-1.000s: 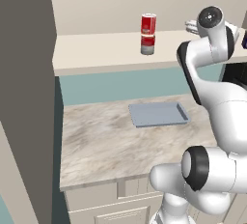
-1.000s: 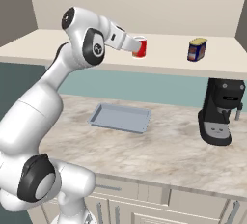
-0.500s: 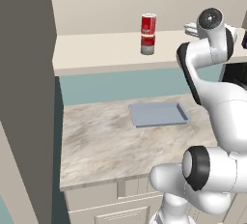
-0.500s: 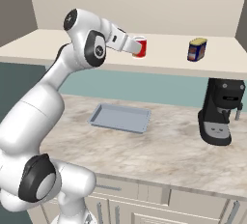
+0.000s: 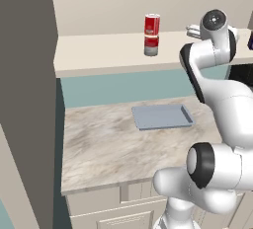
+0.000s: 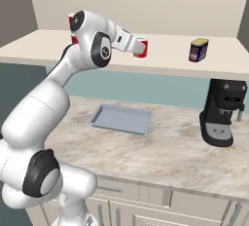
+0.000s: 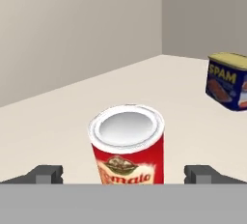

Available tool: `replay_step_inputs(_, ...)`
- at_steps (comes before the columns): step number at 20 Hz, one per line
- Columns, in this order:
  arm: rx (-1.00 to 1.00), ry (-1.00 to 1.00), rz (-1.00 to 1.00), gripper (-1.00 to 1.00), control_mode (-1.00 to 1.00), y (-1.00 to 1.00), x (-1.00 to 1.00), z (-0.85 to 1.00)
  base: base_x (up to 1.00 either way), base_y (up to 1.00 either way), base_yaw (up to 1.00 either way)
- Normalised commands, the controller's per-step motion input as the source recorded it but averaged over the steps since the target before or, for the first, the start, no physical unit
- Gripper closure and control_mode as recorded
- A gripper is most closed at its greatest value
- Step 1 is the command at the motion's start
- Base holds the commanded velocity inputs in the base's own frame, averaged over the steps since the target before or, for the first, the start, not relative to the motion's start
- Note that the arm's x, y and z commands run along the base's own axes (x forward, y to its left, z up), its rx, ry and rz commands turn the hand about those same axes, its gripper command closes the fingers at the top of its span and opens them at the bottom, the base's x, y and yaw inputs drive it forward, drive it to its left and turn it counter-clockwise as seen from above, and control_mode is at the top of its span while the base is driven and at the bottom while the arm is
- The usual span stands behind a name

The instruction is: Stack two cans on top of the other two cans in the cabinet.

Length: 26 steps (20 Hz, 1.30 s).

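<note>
**A:** On the long shelf of the cabinet (image 6: 39, 49), what stands where?

**B:** From the left base view, 1 tall red-over-grey column (image 5: 151, 34) stands upright near the shelf's front edge. Its upper part is red with a white band, its lower part grey, so it looks like 2 cans stacked, though I cannot make out the seam for certain.

**A:** And the gripper?

**B:** The gripper (image 7: 123, 172) is level with the shelf, with its jaws spread wide. In the hand view the 2 dark fingertips (image 7: 46, 174) sit far apart at the bottom, with a red tomato can (image 7: 127, 146) between them, upright, its silver top showing. Neither tip appears to touch it.

**A:** Same can in the right base view?

**B:** Yes, the red can with a white band (image 6: 141, 47), just at the end of the hand, standing on the shelf.

**A:** Anything else up there?

**B:** A dark blue tin with a yellow lid (image 6: 198, 49), well to the right of the red can. The hand view shows it tilted, lettered SPAM.

**A:** Below the shelf?

**B:** A marbled counter (image 5: 99, 149) with a flat grey tray (image 5: 161, 116) lying on it, and a black coffee machine (image 6: 222, 112) at the right end.
</note>
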Motion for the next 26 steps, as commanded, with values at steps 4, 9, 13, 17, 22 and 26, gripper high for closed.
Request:
replay_step_inputs(4, 0.00, 0.00, 0.02, -1.00, -1.00, -0.03, 0.18, -0.04, 0.00, 0.00, 0.00)
replay_step_inputs(9, 0.00, 0.00, 0.01, -1.00, -1.00, -0.07, 0.20, -0.02, 0.00, 0.00, 0.00)
replay_step_inputs(13, 0.00, 0.00, 0.00, -1.00, -1.00, -0.10, 0.19, -0.04, 0.00, 0.00, 0.00)
replay_step_inputs(17, 0.00, 0.00, 0.00, -1.00, -1.00, -0.10, 0.17, -0.04, 0.00, 0.00, 0.00)
replay_step_inputs(22, 0.00, 0.00, 0.00, -1.00, -1.00, -0.06, 0.05, -0.08, 0.00, 0.00, 0.00)
replay_step_inputs(26, 0.00, 0.02, 0.00, 1.00, -1.00, -0.03, 0.04, -0.13, 0.00, 0.00, 0.00)
